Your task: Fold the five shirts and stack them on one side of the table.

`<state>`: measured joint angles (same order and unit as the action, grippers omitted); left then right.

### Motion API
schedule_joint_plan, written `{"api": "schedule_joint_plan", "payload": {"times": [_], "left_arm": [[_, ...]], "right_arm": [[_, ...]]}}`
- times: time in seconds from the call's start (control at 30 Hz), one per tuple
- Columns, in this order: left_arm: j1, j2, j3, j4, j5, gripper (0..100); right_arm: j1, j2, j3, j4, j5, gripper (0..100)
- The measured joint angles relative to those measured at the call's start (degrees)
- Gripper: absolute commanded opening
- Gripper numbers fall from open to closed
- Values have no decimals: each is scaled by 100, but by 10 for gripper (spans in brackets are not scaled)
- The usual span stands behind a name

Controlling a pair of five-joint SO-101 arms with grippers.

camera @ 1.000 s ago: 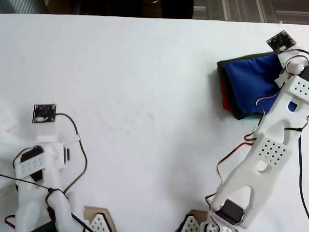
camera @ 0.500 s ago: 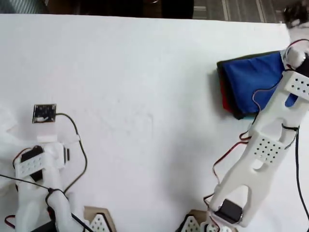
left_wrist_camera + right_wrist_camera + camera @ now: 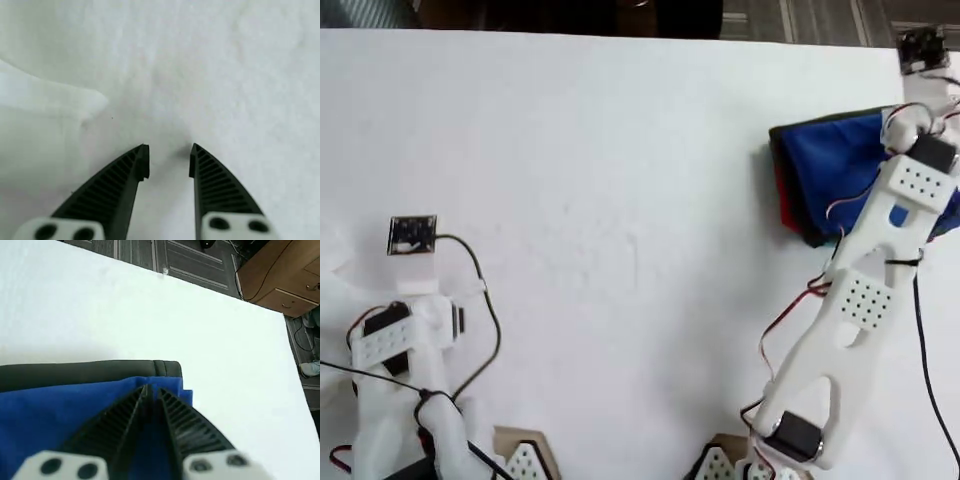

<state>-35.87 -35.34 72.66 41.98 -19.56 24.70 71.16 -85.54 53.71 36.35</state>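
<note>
A stack of folded shirts lies at the right side of the table, with a blue shirt on top. Red, black and teal edges show beneath it. My right arm stretches over the stack. In the right wrist view my right gripper is shut, its tips just above the blue shirt near its far edge, where a black shirt sticks out from under it. My left gripper stands open over bare white table, with nothing between its fingers. The left arm sits at the near left.
The white table is wide and bare between the arms. A pale white bulge lies beside the left gripper. The table's far edge and right edge are close to the stack, with dark floor beyond.
The right arm's wrist has swung back from the table's far right corner over the blue shirt. The left arm has not moved.
</note>
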Motion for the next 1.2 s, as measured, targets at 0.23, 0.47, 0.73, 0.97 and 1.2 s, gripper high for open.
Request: {"api": "schedule_joint_plan", "payload": {"times": [0.23,0.47,0.73,0.97,1.2], "left_arm": [[0,0,0,0,0,155],[0,0,0,0,0,155],[0,0,0,0,0,155],[0,0,0,0,0,155],[0,0,0,0,0,155]], "right_arm": [[9,870,0,-1029,-18,20],[62,1002,-44,-1064,-35,20],[105,475,-721,123,-273,21],[325,-571,-721,1292,-809,21],[633,-1415,-738,3182,-835,20]]}}
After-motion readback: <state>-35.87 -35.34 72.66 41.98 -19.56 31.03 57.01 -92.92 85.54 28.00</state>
